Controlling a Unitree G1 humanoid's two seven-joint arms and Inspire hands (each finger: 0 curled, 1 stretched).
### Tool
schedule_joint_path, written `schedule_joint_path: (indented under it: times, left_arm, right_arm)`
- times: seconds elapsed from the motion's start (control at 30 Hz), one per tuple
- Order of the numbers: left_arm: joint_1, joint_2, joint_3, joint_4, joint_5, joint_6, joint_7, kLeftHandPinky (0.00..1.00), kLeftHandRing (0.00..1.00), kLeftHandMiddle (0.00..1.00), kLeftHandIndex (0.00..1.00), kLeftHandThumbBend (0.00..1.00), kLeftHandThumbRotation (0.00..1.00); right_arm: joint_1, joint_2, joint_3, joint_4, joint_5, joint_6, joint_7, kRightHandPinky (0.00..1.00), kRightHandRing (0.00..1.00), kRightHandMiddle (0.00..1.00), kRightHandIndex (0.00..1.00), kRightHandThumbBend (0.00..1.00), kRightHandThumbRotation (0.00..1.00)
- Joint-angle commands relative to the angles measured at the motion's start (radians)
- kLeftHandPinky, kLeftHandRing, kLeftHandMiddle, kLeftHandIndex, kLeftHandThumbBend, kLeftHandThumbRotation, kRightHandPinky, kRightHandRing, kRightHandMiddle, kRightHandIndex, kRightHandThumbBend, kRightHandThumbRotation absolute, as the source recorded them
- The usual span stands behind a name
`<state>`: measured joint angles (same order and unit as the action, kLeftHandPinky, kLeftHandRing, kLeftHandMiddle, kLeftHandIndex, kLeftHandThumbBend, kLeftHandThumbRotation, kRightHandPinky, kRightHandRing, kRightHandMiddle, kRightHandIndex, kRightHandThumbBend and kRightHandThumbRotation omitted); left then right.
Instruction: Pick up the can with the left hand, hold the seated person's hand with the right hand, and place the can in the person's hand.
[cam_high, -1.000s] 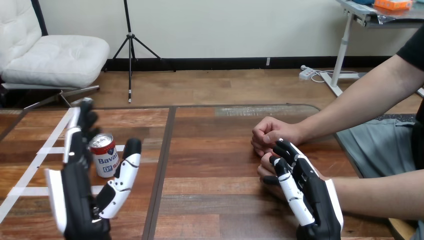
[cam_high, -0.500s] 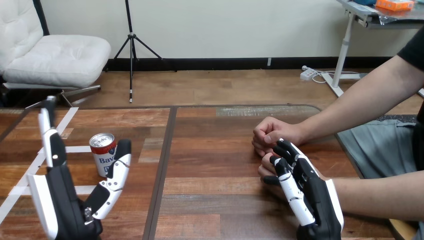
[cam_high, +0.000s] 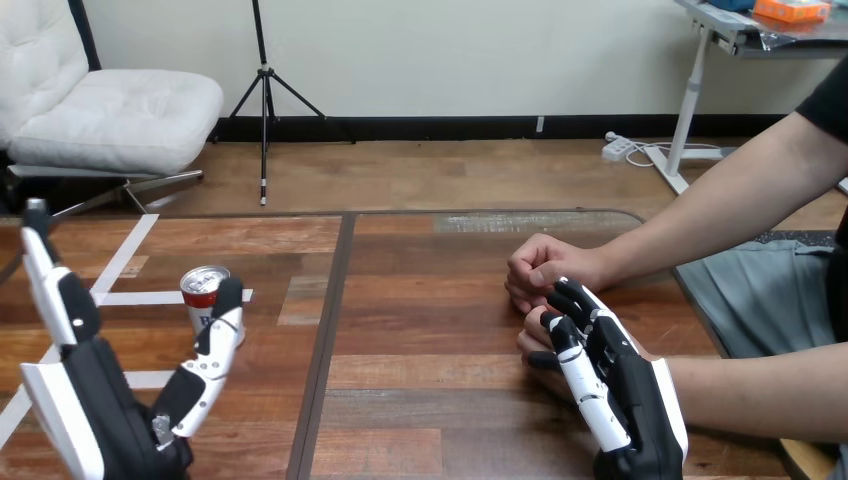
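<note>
The red-and-white can (cam_high: 203, 296) is standing upright, top facing up, at the frame's left just behind the thumb of the wide-open, straight-fingered left hand (cam_high: 95, 415), while the right hand (cam_high: 620, 385) is holding still in front of the person's hand (cam_high: 528, 345) at lower right.

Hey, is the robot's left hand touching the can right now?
Cannot tell. In the head view the thumb of the left hand overlaps the can at its right side; neither contact nor gap shows plainly.
</note>
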<state>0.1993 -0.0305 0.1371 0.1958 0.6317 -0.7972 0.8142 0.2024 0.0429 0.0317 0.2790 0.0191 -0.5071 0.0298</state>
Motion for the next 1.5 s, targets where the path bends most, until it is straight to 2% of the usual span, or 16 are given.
schedule_joint_path:
  times: [0.0,0.2,0.4,0.63,1.0,1.17,1.47]
  left_arm:
    - [-0.074,0.031,-0.01,0.023,0.027,0.002,0.027,1.0,1.0,1.0,1.0,0.69,0.24]
    - [-0.08,0.037,-0.017,0.028,0.015,0.031,0.025,1.0,1.0,1.0,1.0,0.71,0.24]
    - [-0.077,0.04,-0.022,0.016,0.0,0.091,-0.003,1.0,1.0,1.0,1.0,0.73,0.27]
    - [-0.074,0.035,-0.029,-0.002,-0.058,0.16,-0.076,1.0,1.0,1.0,0.99,0.76,0.33]
    - [-0.107,0.064,-0.028,0.038,-0.107,0.19,-0.134,0.96,0.97,0.97,0.96,0.76,0.24]
    - [-0.129,0.072,-0.026,0.068,-0.158,0.196,-0.179,0.93,0.95,0.96,0.94,0.76,0.19]
    - [-0.159,0.084,-0.026,0.093,-0.159,0.257,-0.2,0.87,0.92,0.93,0.92,0.77,0.19]
  right_arm:
    - [-0.077,0.01,-0.007,0.0,0.006,-0.016,-0.003,0.77,0.86,0.88,0.87,0.53,0.65]
    - [-0.08,0.011,-0.007,0.001,0.006,-0.012,-0.004,0.76,0.85,0.88,0.87,0.55,0.65]
    - [-0.081,0.012,-0.006,0.002,0.004,-0.013,-0.006,0.76,0.85,0.88,0.86,0.55,0.65]
    - [-0.081,0.012,-0.005,0.0,-0.005,-0.011,-0.012,0.76,0.85,0.88,0.86,0.54,0.65]
    - [-0.082,0.01,-0.006,0.0,0.007,-0.014,-0.002,0.77,0.86,0.88,0.87,0.53,0.65]
    - [-0.083,0.01,-0.007,0.002,0.011,-0.018,0.0,0.77,0.86,0.88,0.87,0.54,0.65]
    - [-0.08,0.009,-0.006,-0.003,0.017,-0.017,0.006,0.77,0.86,0.89,0.87,0.54,0.65]
